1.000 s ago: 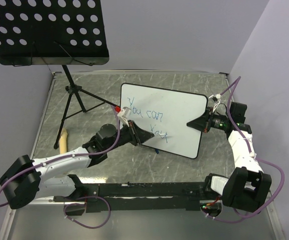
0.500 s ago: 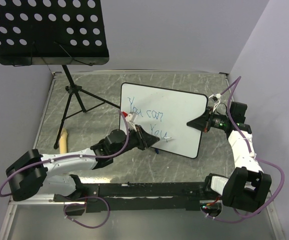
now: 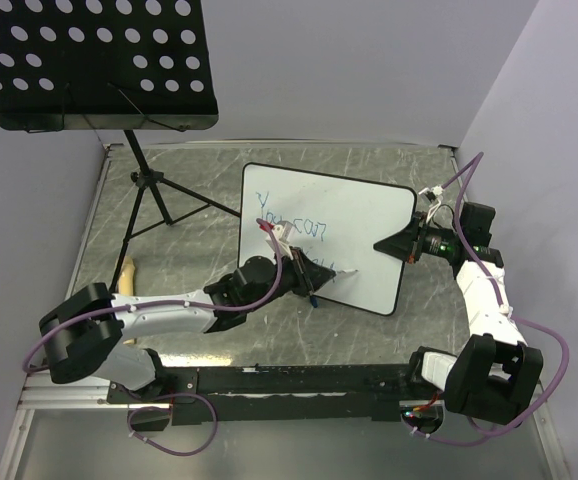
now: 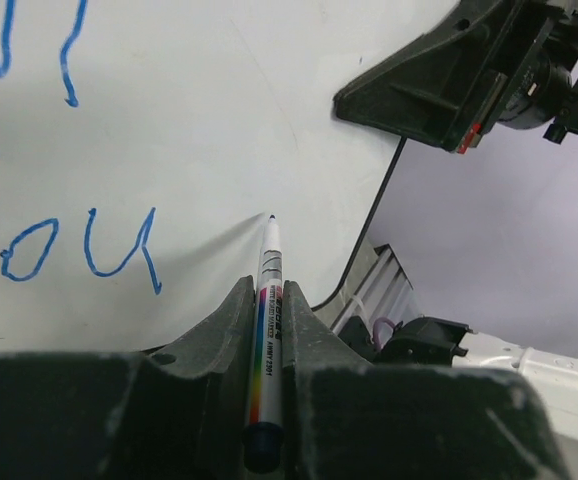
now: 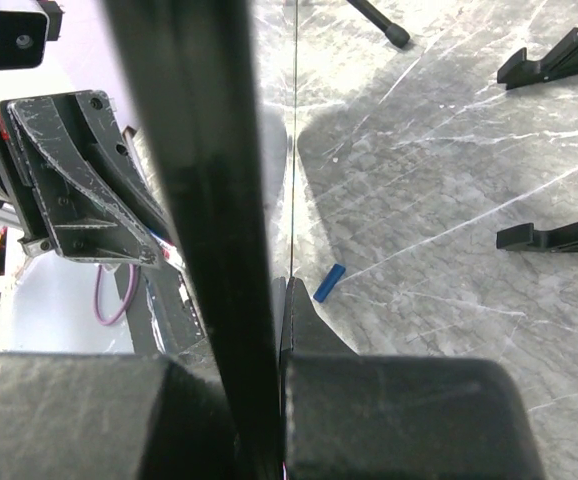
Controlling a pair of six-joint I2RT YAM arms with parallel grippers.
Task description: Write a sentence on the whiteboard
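The whiteboard (image 3: pixel 364 215) stands up on the grey table (image 3: pixel 199 190), between the two arms. The left gripper (image 3: pixel 319 275) is squeezed tight around a thin marker (image 4: pixel 267 330). The marker's tip is on the white face, just to the right of the blue words (image 4: pixel 79 250), low down on the board. The right gripper (image 3: pixel 384 246) pinches the board's right edge, with the black frame between its fingers. A black music stand (image 3: pixel 89 60) is far back on the left. A small blue bit (image 5: pixel 329 283) lies on the table.
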